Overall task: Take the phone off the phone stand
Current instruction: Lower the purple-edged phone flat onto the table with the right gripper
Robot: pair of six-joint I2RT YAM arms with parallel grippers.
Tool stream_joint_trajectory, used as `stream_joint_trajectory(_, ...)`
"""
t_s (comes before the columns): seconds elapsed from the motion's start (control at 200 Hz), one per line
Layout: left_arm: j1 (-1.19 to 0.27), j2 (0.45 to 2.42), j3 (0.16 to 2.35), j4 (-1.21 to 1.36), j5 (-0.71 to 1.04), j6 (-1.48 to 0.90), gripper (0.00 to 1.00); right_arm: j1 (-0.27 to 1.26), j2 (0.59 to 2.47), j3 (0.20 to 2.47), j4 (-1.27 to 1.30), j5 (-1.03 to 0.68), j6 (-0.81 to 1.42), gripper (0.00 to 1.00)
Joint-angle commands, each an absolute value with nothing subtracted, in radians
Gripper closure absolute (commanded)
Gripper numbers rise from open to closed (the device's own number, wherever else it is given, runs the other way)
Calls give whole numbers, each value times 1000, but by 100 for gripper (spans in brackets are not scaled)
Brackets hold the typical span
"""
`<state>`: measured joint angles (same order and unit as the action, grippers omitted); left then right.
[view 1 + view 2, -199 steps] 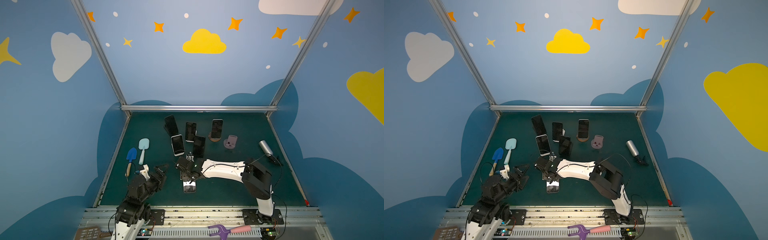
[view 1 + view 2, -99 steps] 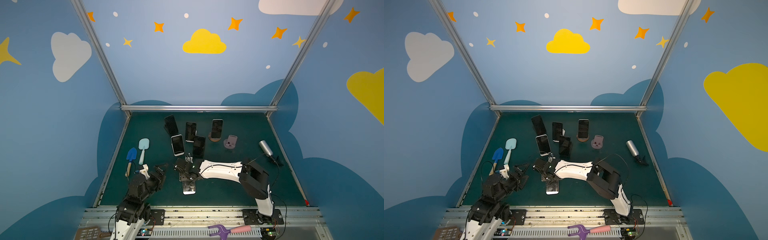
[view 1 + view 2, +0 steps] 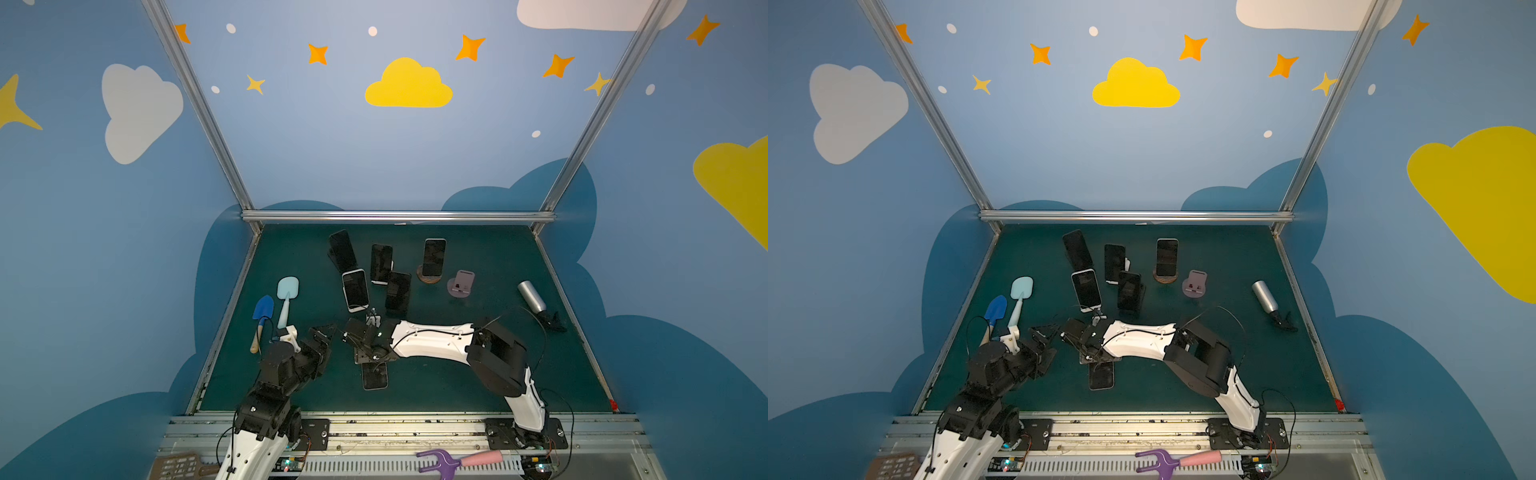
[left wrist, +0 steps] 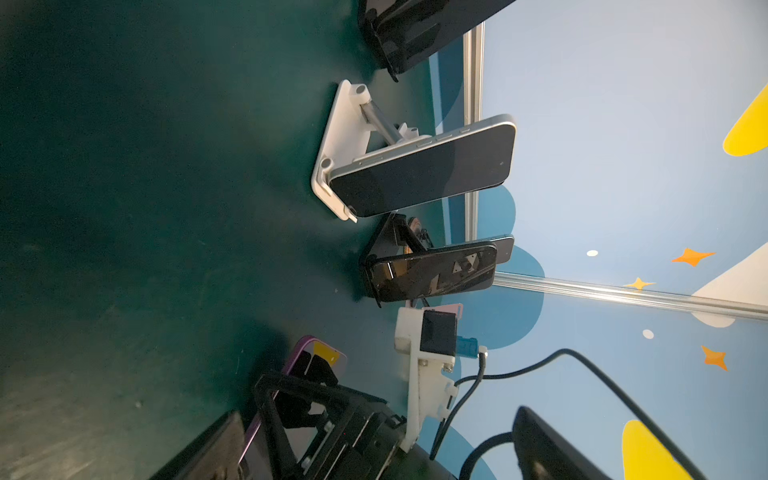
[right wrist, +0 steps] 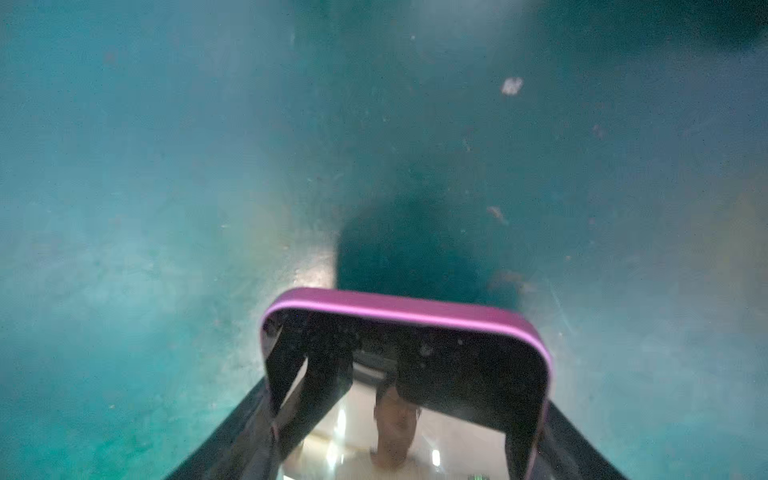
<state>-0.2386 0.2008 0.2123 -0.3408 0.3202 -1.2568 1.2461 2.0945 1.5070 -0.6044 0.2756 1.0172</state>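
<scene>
A phone point(image 5: 399, 309) with a purple rim and a dark screen sits between my right gripper's point(image 5: 407, 395) fingers, which are shut on its two long edges. In both top views the phone point(image 3: 375, 377) point(image 3: 1101, 376) lies low over the front middle of the green mat, with the right gripper point(image 3: 368, 347) on its far end. An empty lilac phone stand point(image 3: 461, 284) point(image 3: 1196, 284) stands well behind it, to the right. My left gripper point(image 3: 324, 345) point(image 3: 1047, 343) hangs open and empty just left of the right gripper. The left wrist view shows the purple phone point(image 4: 309, 353) in the right gripper.
Several other phones lean on stands at the back middle, among them a white one point(image 3: 355, 290) and one on a wooden base point(image 3: 434, 257). Two small spades point(image 3: 262, 309) point(image 3: 286, 291) lie at the left. A silver bottle point(image 3: 531, 296) lies at the right.
The right arm, with the phone in its gripper, has shifted slightly to the left. The left arm has stayed put.
</scene>
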Motion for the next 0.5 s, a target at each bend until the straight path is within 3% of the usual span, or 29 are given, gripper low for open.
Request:
stream_joint_trajectory(0.0, -241, 187, 226, -335, 300, -1241, 0, 1256, 2142, 1524, -664, 273, 1029, 53)
stream_joint_trajectory(0.496, -241, 165, 228, -344, 293, -1252, 0, 1254, 2137, 1468, -688, 286, 1126, 48)
